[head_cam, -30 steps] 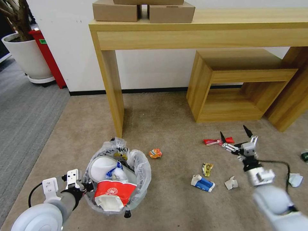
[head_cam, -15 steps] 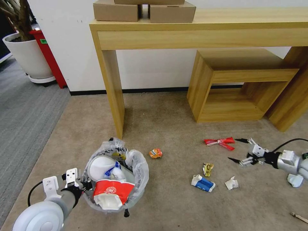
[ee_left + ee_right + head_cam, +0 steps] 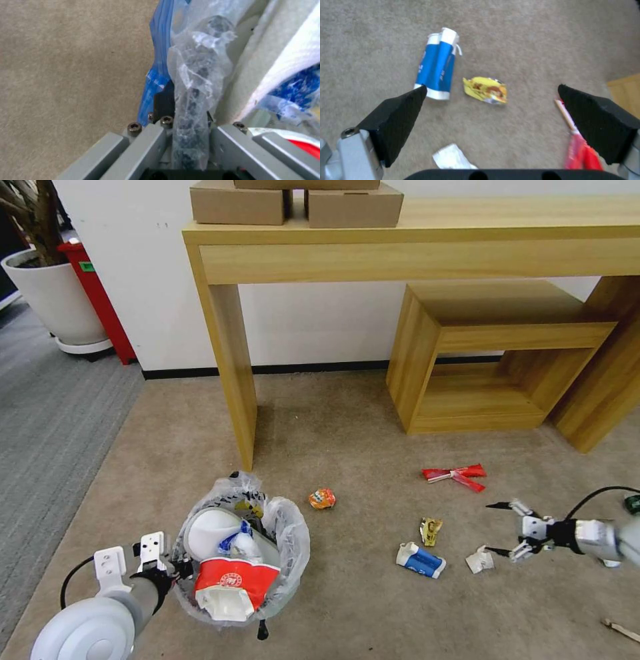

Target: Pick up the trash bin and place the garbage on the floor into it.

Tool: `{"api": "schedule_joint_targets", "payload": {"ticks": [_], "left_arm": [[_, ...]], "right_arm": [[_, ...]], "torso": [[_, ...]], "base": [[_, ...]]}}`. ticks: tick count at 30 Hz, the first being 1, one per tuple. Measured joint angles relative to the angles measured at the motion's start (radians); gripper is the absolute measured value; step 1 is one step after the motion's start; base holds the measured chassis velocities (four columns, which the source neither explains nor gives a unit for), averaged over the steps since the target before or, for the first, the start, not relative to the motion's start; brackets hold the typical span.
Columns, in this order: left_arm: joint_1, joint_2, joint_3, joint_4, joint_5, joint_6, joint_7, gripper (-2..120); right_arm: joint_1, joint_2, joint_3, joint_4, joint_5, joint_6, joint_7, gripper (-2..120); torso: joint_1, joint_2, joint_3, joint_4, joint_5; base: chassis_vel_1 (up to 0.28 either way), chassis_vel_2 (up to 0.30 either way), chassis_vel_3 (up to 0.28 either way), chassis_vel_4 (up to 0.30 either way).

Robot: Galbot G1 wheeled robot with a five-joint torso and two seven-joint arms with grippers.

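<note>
Beige carpet floor [image 3: 347, 427] strewn with litter. Left hand [image 3: 175, 568] clenched on bagged rim of trash bin [image 3: 293, 537], already holding rubbish. Right hand [image 3: 495, 528] spread wide, low beside crumpled white paper [image 3: 479, 560], near blue carton [image 3: 420, 561] and yellow wrapper [image 3: 431, 531].

Bag-lined trash bin [image 3: 280, 540] holds litter; more garbage [image 3: 420, 561] strews the floor [image 3: 347, 440].

Crinkly translucent plastic bin liner [image 3: 293, 527], matt short-pile carpet [image 3: 347, 427], smooth wood-grain table [image 3: 413, 243]
</note>
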Motion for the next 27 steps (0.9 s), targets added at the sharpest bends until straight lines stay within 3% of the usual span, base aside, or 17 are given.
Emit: {"api": "schedule_joint_targets", "payload": {"ticks": [13, 27], "left_arm": [[0.036, 0.009, -0.042, -0.039, -0.022, 0.003, -0.033, 0], [0.036, 0.015, -0.052, -0.044, -0.043, 0.003, -0.045, 0]], "right_arm": [[0.077, 0.138, -0.086, -0.131, -0.026, 0.015, 0.009, 100], [0.112, 0.233, -0.13, -0.198, -0.034, 0.027, 0.014, 100]], "torso": [[0.0, 0.0, 0.0, -0.0002, 0.0002], [0.0, 0.0, 0.0, -0.0001, 0.0002]], "base": [[0.0, 0.0, 0.0, 0.0], [0.0, 0.0, 0.0, 0.0]]}}
